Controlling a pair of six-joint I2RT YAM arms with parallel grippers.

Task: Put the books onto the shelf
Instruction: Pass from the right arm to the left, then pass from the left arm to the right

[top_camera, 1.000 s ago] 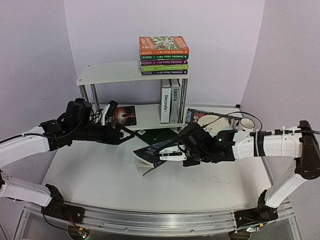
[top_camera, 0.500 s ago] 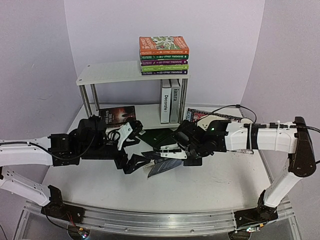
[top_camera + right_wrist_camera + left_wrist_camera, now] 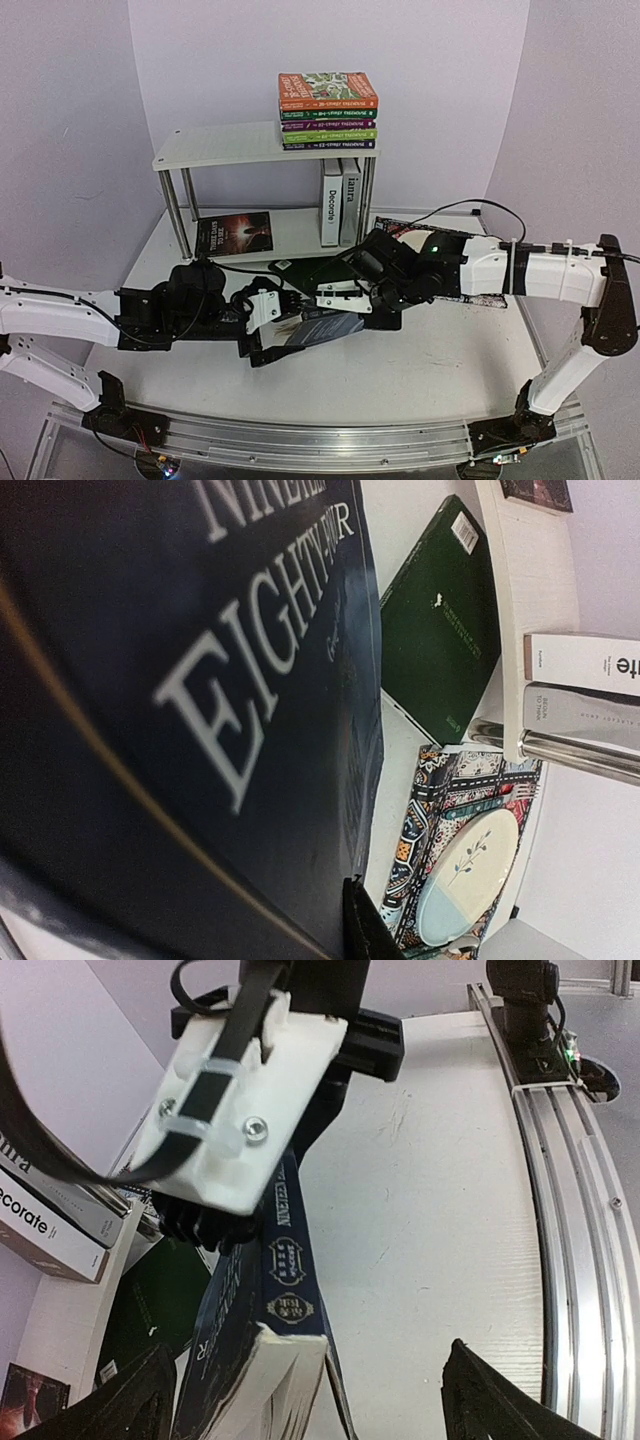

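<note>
The right gripper (image 3: 338,300) was clamped on one edge of a dark blue book (image 3: 268,1360), holding it tilted above the table (image 3: 450,360) in front of the shelf (image 3: 230,146). The left gripper (image 3: 315,1402) stood wide open with a finger on either side of the book's free end, gripping nothing. Five books (image 3: 328,112) lay stacked on the top board.
</note>
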